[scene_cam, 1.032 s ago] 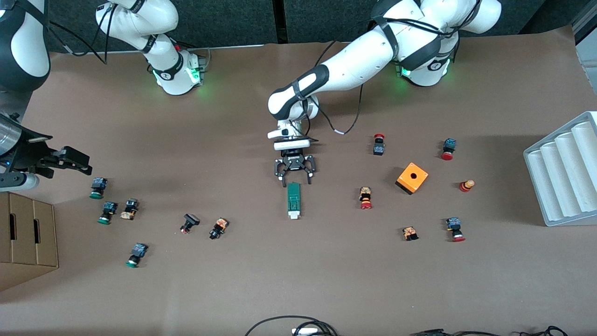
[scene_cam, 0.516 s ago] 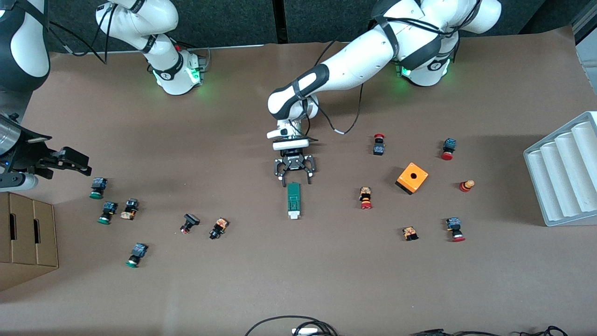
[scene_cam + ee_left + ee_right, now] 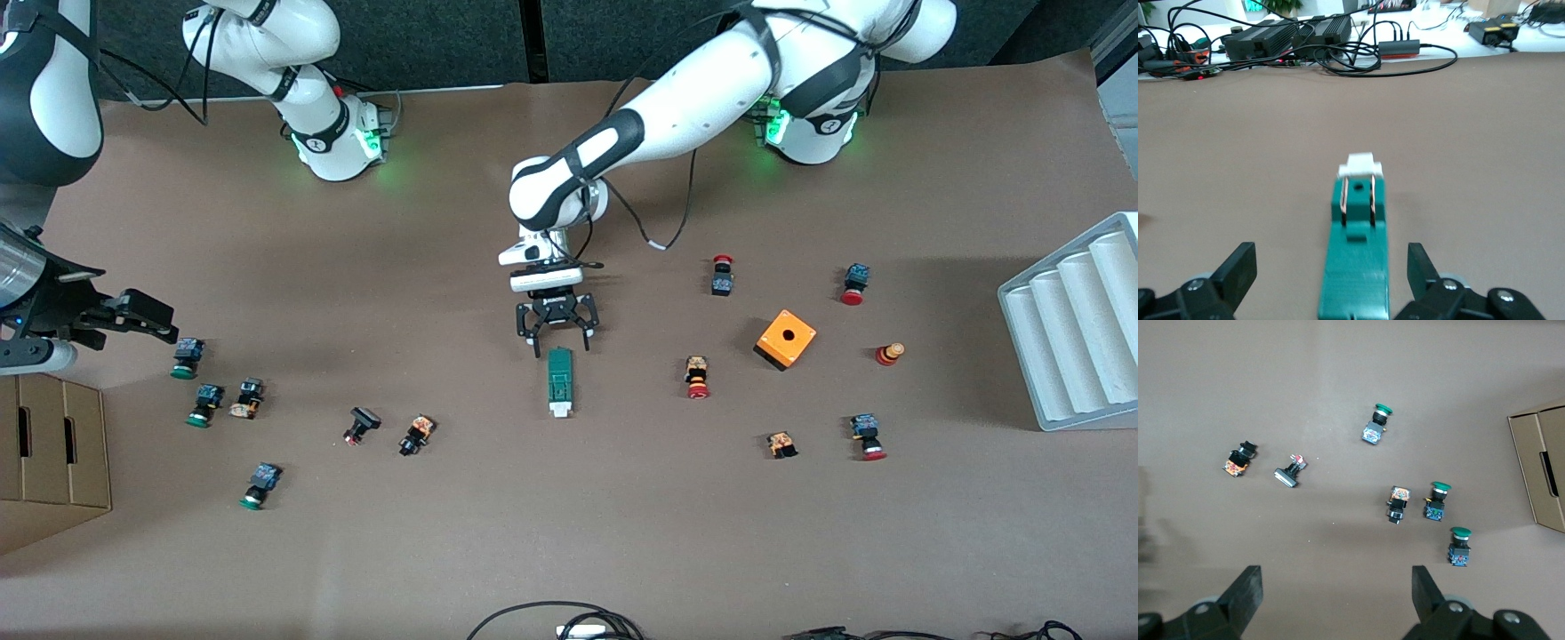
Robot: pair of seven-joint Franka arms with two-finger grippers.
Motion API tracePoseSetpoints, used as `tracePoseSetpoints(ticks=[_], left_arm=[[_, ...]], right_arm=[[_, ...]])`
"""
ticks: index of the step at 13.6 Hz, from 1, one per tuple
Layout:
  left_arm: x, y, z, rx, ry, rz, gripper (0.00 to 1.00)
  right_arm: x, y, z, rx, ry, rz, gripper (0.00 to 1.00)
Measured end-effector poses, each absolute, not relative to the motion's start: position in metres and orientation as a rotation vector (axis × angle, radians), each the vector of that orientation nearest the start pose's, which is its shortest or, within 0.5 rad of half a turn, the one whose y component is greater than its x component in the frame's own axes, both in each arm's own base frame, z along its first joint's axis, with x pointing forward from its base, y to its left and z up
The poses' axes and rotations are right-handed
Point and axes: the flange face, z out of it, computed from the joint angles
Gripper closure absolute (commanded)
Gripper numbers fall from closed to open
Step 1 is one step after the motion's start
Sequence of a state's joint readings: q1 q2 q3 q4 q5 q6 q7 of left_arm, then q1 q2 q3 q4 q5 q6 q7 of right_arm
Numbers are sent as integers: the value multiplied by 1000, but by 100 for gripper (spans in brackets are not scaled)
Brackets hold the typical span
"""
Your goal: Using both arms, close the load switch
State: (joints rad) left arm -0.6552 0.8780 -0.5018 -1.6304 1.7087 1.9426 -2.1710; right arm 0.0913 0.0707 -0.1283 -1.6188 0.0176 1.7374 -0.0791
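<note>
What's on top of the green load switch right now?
Nothing rests on the load switch, only its own wire loop and white end piece. The left hand is open at its end, not touching. Its underside is hidden against the table.

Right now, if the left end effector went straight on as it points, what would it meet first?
Probably the narrow dark-green load switch: the open left end effector points along it, one finger at each side.

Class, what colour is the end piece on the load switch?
White; the load switch end piece shows best in the left wrist view.
</note>
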Motion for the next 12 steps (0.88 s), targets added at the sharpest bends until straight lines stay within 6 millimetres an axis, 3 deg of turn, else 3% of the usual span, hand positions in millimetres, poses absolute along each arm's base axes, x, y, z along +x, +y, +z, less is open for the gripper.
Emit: tracePoseSetpoints(ticks=[3, 10, 12], left_arm=[[380, -574, 204, -2645, -10, -1288, 0], [395, -564, 296, -2694, 198, -916, 0], [410, -554, 317, -2702, 232, -853, 0]], right_arm=[[588, -13, 577, -3134, -75, -77, 0], [589, -13, 577, -3134, -74, -82, 0], [589, -14, 577, -3134, -70, -82, 0]])
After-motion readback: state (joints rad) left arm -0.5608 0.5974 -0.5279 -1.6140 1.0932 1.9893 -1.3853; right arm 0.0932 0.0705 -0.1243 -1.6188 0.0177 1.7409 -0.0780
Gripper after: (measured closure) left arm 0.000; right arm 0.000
